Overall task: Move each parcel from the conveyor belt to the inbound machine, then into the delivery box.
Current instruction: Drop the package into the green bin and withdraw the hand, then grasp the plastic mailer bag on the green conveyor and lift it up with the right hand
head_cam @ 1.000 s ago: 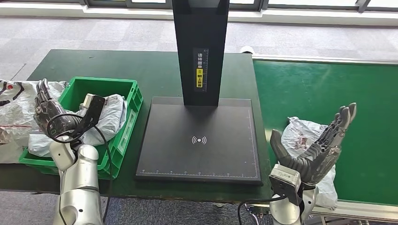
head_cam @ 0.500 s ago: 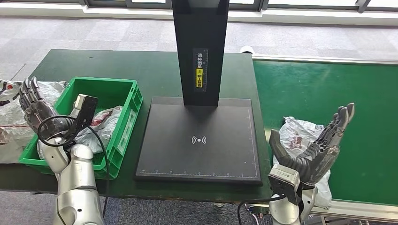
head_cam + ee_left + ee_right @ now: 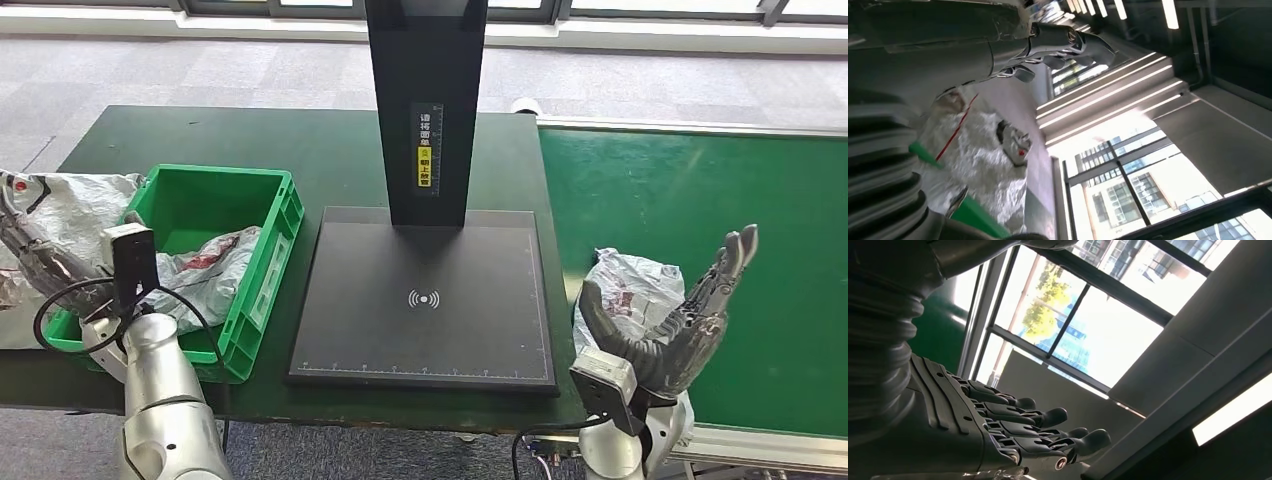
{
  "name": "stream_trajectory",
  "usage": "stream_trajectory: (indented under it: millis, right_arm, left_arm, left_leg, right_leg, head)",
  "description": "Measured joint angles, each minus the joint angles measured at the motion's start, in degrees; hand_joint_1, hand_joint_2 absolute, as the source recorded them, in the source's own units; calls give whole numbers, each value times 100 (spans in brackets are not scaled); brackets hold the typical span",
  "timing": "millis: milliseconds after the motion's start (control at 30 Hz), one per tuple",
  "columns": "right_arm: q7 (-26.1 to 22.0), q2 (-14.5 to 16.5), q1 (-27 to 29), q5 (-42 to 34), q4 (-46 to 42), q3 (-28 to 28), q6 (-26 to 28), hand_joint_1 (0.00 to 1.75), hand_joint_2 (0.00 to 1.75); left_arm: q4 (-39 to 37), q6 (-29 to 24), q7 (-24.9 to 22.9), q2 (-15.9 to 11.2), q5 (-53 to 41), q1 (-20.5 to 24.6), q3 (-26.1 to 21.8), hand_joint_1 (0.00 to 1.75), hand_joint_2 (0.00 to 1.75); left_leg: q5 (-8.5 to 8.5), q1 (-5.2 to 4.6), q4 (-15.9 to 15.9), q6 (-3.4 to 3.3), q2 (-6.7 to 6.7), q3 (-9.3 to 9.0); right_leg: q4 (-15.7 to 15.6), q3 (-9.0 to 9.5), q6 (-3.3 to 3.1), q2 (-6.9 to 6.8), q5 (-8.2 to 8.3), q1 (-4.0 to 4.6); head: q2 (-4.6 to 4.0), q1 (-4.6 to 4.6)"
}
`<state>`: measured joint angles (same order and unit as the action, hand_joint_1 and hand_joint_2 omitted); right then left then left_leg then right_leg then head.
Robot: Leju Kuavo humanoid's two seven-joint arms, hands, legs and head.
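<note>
Now that the left hand point(image 3: 40, 262) has swung clear of the delivery box point(image 3: 262, 290), leaving a parcel point(image 3: 205, 275) inside, its fingers look empty, while the right hand point(image 3: 675, 320) waits, fingers spread wide, just in front of the next parcel point(image 3: 625, 285) on the conveyor belt point(image 3: 700, 180).

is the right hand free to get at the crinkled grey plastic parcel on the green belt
Probably yes. The right hand is open, holds nothing, and hovers right beside the crinkled grey plastic parcel on the green conveyor belt, with nothing between them.

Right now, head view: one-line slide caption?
Right hand open beside grey parcel on conveyor belt; scanner plate bare, another parcel in green box.
</note>
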<state>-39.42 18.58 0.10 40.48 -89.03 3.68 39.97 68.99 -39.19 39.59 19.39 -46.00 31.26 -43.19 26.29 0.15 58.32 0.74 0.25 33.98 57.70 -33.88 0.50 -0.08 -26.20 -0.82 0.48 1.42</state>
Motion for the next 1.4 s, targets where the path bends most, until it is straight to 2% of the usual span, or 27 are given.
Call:
stream_trajectory:
  millis: [67,167,267,367,433,533,667,833,1000,1400]
  right_arm:
    - [100,0,-33,345,114,296,0,0,175]
    - [354,3,-236,1044,367,956,1,0,175]
    - [1070,16,-576,2319,788,1719,-1,0,175]
    - [1823,38,-923,3550,1352,2351,-2,0,175]
    - [2191,42,-1146,3999,1779,2686,-2,0,175]
    - [2643,27,-1378,4234,2378,2995,-1,0,175]
    - [2813,1,-1533,4295,2877,3126,1,0,175]
    - [2858,-30,-1639,4280,3195,3196,2,0,175]
    - [3027,-109,-1739,4163,3616,3199,3,0,175]
    - [2799,-380,-2207,3463,5079,3199,-121,0,175]
  left_arm:
    - [-34,166,37,27,1037,-288,530,0,175]
    - [53,251,62,59,1906,-774,1446,0,175]
    - [320,362,71,63,2553,-1281,2355,0,175]
    - [682,809,76,-3,3053,-1720,3192,0,175]
    - [948,1176,76,-57,3302,-1962,3605,0,175]
    - [1276,1584,76,-115,3436,-2264,4048,0,175]
    - [1528,1712,76,-153,3452,-2505,4362,0,175]
    - [1665,1751,75,-176,3457,-2635,4512,0,175]
    - [1688,2184,72,-195,3690,-2737,4540,0,175]
    - [1674,2314,71,-258,3646,-2849,4539,0,175]
  left_leg:
    - [0,0,0,-1,-6,3]
    - [1,-1,1,-2,-14,9]
    - [4,-4,4,-7,-3,7]
    - [3,-4,5,-10,-8,10]
    - [3,-3,5,-9,-7,9]
    - [3,-2,4,-9,-7,8]
    - [3,-1,2,-8,-6,8]
    - [3,0,2,-8,-6,8]
    - [3,-1,2,-9,-7,9]
    - [2,-1,2,-8,-8,9]
  right_leg:
    - [0,2,1,-8,0,0]
    - [-1,4,2,-17,0,-2]
    - [-3,4,6,-7,3,-5]
    - [-4,5,8,-11,3,-4]
    - [-4,5,7,-10,3,-2]
    - [-4,3,7,-9,3,0]
    - [-4,1,5,-9,1,0]
    - [-4,2,4,-9,1,0]
    - [-4,4,5,-9,1,-1]
    - [-3,4,5,-12,1,0]
  head:
    - [0,-1]
    - [0,-1]
    - [0,-1]
    - [0,-1]
    - [0,-1]
    - [0,-1]
    - [0,0]
    - [0,0]
    - [0,0]
    - [0,0]
